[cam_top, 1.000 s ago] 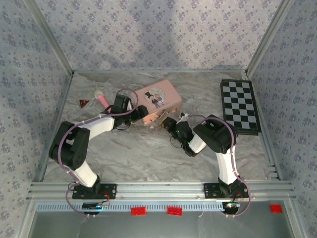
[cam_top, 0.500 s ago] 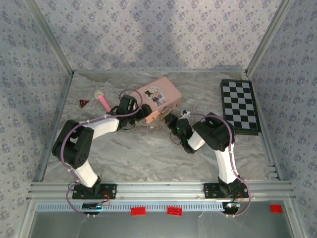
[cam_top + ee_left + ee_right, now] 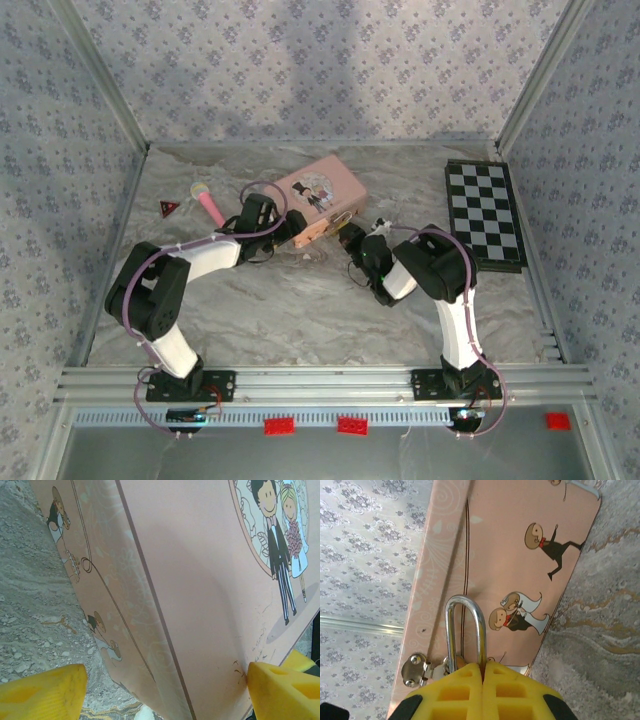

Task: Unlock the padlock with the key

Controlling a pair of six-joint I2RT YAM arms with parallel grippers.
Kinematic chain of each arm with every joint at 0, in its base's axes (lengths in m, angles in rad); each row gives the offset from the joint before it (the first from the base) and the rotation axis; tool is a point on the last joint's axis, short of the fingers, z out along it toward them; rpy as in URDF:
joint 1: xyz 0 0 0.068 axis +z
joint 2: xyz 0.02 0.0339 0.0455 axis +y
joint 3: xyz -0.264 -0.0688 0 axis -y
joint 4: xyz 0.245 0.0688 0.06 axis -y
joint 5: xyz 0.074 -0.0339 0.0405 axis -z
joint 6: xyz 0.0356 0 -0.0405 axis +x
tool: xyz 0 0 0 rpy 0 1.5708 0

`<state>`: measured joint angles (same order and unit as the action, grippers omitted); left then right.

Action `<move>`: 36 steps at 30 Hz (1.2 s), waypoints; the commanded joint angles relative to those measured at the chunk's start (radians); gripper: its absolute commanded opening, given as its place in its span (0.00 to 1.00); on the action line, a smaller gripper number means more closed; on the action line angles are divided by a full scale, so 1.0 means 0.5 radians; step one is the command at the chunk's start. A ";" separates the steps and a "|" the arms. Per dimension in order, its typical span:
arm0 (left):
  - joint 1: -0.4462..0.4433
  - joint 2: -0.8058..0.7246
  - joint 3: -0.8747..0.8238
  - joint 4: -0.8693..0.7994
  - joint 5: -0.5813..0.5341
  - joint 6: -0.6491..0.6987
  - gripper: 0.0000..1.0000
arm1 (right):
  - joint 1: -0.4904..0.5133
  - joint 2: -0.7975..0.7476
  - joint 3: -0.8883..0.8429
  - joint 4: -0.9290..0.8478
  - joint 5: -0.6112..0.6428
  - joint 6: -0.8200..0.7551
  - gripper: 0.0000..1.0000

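Note:
The pink tin [image 3: 318, 195] with a cartoon couple lies at the middle back of the table. My left gripper [image 3: 290, 228] is open around the tin's [image 3: 200, 580] near corner. Its right finger [image 3: 280, 690] touches the lid, and its left finger [image 3: 40, 692] stands clear over the marble. My right gripper [image 3: 347, 232] is at the tin's front right side. In the right wrist view the right gripper [image 3: 482, 666] is shut on the padlock [image 3: 465, 630]. The silver shackle rises from between the fingertips and threads the tin's metal hasp [image 3: 415, 669]. The lock's body is hidden. The key is out of sight.
A black-and-white chessboard [image 3: 485, 213] lies at the right side. A pink stick-shaped toy [image 3: 208, 204] and a small red triangle [image 3: 167, 208] lie at the back left. Patterned walls close in the back and both sides.
The tin has turned and shifted slightly toward the back. My left gripper moved right along its near edge. My right gripper edged up toward the tin's front.

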<state>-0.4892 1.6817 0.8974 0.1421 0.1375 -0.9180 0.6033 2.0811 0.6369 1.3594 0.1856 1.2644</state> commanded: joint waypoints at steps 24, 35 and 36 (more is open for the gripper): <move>0.242 -0.839 -0.534 -0.262 -0.078 0.446 0.89 | 0.028 -0.706 -0.396 -0.601 -0.334 -0.534 0.00; 0.385 -1.524 -0.848 -0.354 -0.134 0.726 0.94 | 0.278 -1.170 -0.308 -1.500 -0.343 -0.999 0.00; 0.392 -1.574 -0.860 -0.375 -0.149 0.747 0.94 | 0.294 -1.194 -0.299 -1.559 -0.353 -1.001 0.00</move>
<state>-0.3058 0.9535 0.4767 -0.0090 0.0883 -0.6102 0.7345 1.5269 0.4515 0.7330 0.0101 0.8433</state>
